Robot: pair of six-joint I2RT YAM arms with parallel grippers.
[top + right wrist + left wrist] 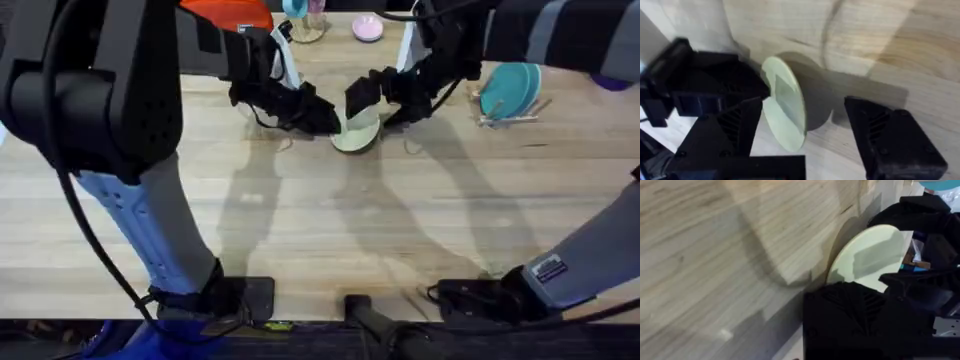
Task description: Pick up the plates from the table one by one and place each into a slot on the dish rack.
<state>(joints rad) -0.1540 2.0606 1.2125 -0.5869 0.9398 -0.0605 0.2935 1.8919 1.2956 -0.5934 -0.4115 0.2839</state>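
yellow-green plate (356,133) tilted on edge mid-bench at 12 o'clock | left claw (318,118) closed on its rim | right claw (805,135) wide open, straddling it | risk: plate slips during handover | rack (512,108) at 2 o'clock

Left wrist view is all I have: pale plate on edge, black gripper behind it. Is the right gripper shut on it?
Observer: No. In the right wrist view the right gripper is open, with the plate between its fingers.
Operator: Where's the rack?
Observer: Overhead, the rack sits right of both arms, with teal plates standing in it.
Operator: Anything else nearby?
Observer: A pink dish at the table's far edge.
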